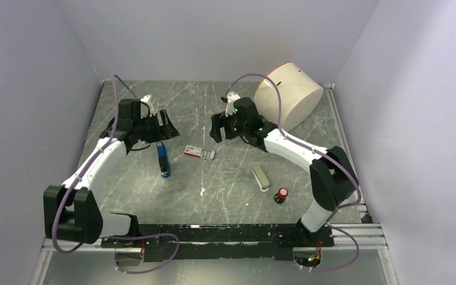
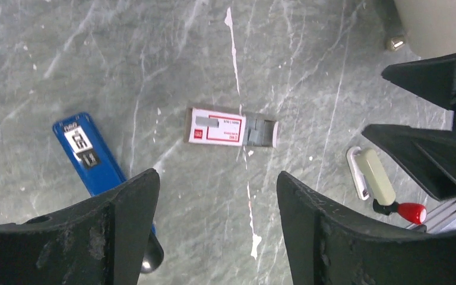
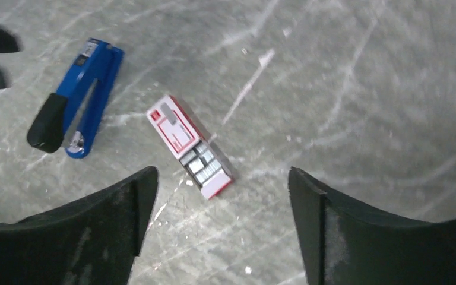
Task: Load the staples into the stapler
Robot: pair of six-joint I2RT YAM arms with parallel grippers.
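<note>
Blue stapler (image 1: pixel 163 159) lies near the spread, empty left tool (image 1: pixel 167 123), staples (image 1: pixel 199 153) near the equally spread right tool (image 1: pixel 218 129), each seemingly staged for pickup.

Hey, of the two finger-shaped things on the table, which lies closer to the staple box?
The blue stapler, just left of the staple box. The beige bar lies farther off on its right, beside the red-capped knob.
</note>
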